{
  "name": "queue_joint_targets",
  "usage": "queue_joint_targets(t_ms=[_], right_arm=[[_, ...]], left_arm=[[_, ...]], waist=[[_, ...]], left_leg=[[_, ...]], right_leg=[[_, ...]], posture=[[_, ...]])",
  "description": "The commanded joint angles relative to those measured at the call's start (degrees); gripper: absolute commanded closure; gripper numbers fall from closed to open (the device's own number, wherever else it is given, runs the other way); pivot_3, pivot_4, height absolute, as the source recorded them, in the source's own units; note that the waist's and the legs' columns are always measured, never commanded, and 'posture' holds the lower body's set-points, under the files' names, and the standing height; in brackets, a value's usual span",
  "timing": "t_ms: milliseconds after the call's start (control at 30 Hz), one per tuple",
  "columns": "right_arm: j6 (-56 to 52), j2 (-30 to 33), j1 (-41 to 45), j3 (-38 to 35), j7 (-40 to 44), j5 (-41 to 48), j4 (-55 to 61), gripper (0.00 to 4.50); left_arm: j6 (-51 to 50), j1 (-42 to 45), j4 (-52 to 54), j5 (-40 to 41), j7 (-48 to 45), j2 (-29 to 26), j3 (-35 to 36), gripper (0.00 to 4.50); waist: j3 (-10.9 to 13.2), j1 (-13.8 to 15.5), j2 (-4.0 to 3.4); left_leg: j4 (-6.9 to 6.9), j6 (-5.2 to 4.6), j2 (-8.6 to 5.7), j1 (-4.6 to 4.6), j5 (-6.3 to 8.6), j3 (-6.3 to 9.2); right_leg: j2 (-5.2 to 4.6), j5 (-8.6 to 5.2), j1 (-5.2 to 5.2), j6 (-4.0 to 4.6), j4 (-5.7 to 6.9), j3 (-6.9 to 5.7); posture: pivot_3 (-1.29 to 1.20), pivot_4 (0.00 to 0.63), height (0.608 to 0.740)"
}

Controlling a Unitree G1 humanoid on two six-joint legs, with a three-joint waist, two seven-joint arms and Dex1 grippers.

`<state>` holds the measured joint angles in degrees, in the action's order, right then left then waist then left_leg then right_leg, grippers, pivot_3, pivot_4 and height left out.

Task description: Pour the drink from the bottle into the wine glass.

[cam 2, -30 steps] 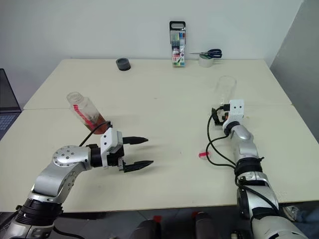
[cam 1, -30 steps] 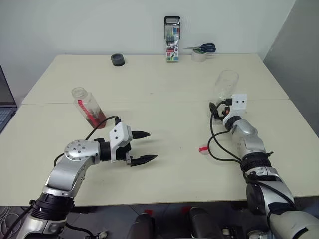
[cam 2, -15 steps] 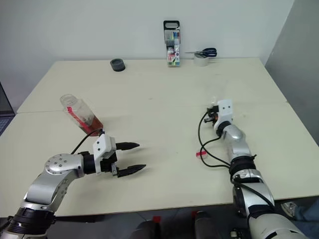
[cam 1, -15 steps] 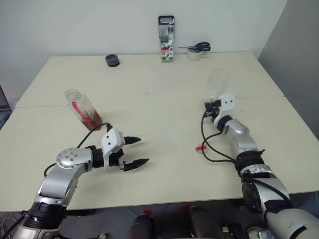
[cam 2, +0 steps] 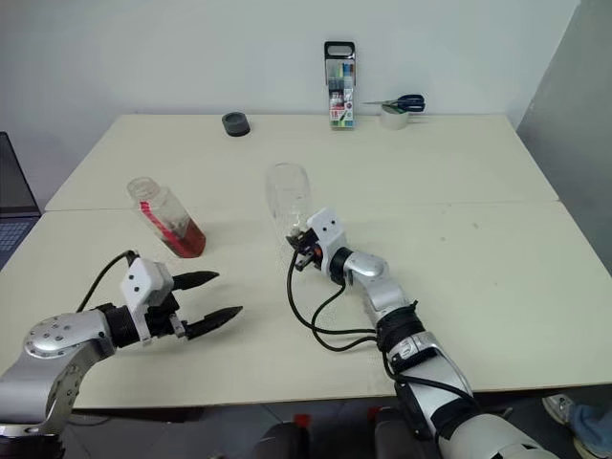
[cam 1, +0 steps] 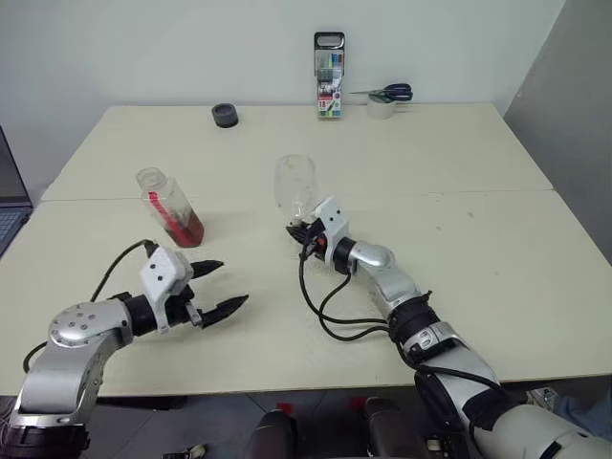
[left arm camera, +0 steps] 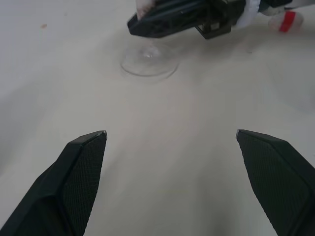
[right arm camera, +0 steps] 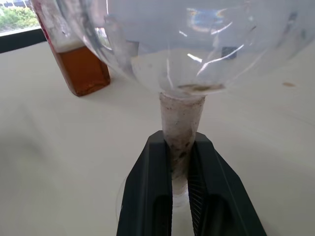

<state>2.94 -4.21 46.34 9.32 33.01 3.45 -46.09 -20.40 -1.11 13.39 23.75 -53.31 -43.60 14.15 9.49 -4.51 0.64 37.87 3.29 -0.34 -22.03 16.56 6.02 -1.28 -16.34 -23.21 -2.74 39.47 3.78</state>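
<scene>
While the right gripper (right arm camera: 179, 196) kept its fingers (right arm camera: 147, 196) clenched on the stem of the wine glass (cam 1: 295, 187), the glass stood near the middle of the counter (cam 1: 459, 163) with its round foot on the surface and its bowl upright and empty. The bottle (cam 1: 170, 207) stood to the robot's left of the glass, well apart from it, uncapped and upright, its open mouth facing up and the amber drink (cam 1: 185, 228) pooled in its lower part.

The left gripper (cam 1: 216, 288) hovered nearer the robot than the bottle, fingers (cam 1: 224, 307) spread wide and empty, pointing forward and toward the glass rather than at the bottle. So the bottle lay ahead and a little to the outer side of those fingers (the left arm was plainly the nearer one, the right being occupied with the stem).

By my judgement the next move hung on that offset: the left fingers would have to swing outward and forward to straddle the bottle across its upright long axis, below the mouth, before any pouring toward the glass could begin.
</scene>
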Motion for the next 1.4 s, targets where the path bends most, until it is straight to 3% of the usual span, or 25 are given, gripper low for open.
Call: queue_joint_targets(t_ms=[33,200,500,633,967,1400], right_arm=[[3.50,-0.44,2.97,0.16,0.39,-1.18,-2.04,4.38],[5.58,-0.72,4.39,-0.57,-0.27,-1.97,-5.53,4.38],[6.07,-1.16,4.26,-1.19,1.13,-1.48,-5.12,1.23],[4.75,-1.23,3.87,-1.92,2.37,-0.34,-4.26,0.03],[0.07,1.72,-0.65,-1.57,5.35,0.78,5.29,0.03],[-10.74,13.84,-13.31,-0.53,9.12,1.64,30.33,0.03]], left_arm=[[-0.75,0.95,2.86,1.92,1.29,-0.29,2.68,0.00],[-2.94,2.32,4.30,3.52,2.92,-0.61,3.45,0.00],[-4.86,5.28,6.49,3.83,4.56,-0.87,2.52,0.00],[-5.27,6.92,6.47,3.36,5.37,-0.16,1.67,0.00],[-6.82,9.58,7.84,4.94,7.29,0.66,1.96,0.00],[-7.33,7.65,9.43,5.51,11.24,3.66,1.69,0.00]], waist=[[0.00,-0.30,0.00],[0.00,-0.43,0.00],[0.00,-0.43,0.00],[0.00,-0.48,0.00],[0.00,-0.41,0.00],[0.00,-0.23,0.01]], left_leg=[[-0.02,0.00,0.01,0.01,0.00,0.00],[-0.02,0.00,0.04,0.03,0.00,0.01],[-0.02,0.00,0.03,0.05,0.00,0.01],[-0.02,0.01,0.03,0.06,0.00,-0.01],[-0.02,0.01,0.03,0.04,0.00,0.01],[-0.01,0.00,0.03,0.02,0.01,-0.01]], right_leg=[[0.01,0.00,-0.01,0.00,0.02,0.00],[0.04,0.00,-0.02,0.00,0.06,0.01],[0.04,0.00,-0.01,0.00,0.06,0.01],[0.04,0.00,-0.01,0.00,0.06,0.02],[0.03,0.00,-0.01,0.00,0.05,0.02],[0.03,0.00,0.00,0.00,0.01,0.04]], posture=[[0.00,0.150,0.740],[0.00,0.150,0.740],[0.00,0.150,0.740],[0.00,0.150,0.740],[0.00,0.150,0.740],[0.00,0.150,0.740]])
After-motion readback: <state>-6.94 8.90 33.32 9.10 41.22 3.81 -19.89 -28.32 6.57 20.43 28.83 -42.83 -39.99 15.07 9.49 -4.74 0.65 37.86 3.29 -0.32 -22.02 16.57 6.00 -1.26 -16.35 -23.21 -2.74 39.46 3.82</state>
